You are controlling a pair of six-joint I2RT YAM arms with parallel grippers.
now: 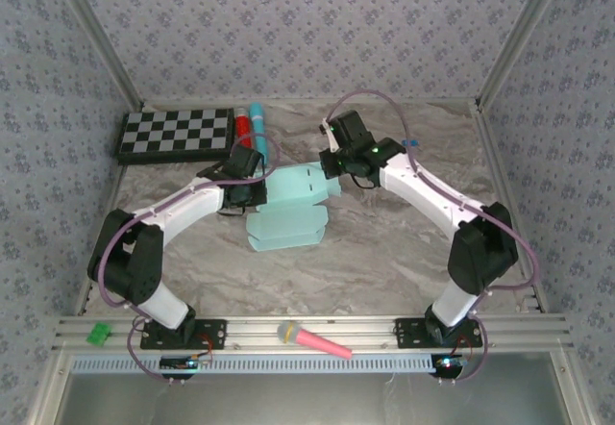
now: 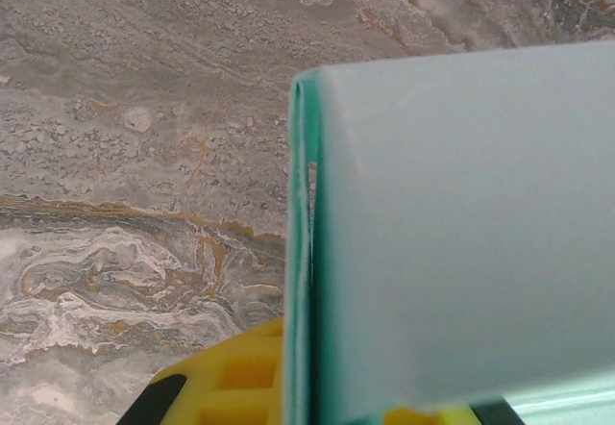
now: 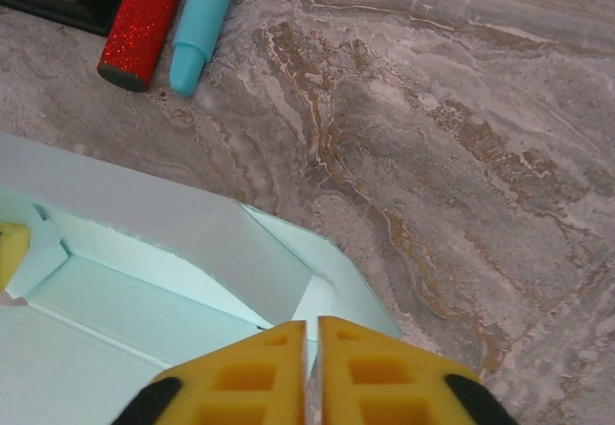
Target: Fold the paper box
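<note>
**Fig.** Pale aqua thin-card paper box (image 1: 288,215), part-folded, mid-table between both arms.

Top view: box lies on grey marbled table (image 1: 404,252), L gripper (image 1: 242,167) at its left rear edge, R gripper (image 1: 333,163) at its right rear flap; black-and-white checkerboard (image 1: 178,135) rear left. L wrist: yellow fingers (image 2: 226,382) closed on a card panel's folded edge. R wrist: jaws nearly closed, empty, above box; red glitter tube (image 3: 144,21) and turquoise marker (image 3: 204,21) lie side by side, well apart from box.
</note>
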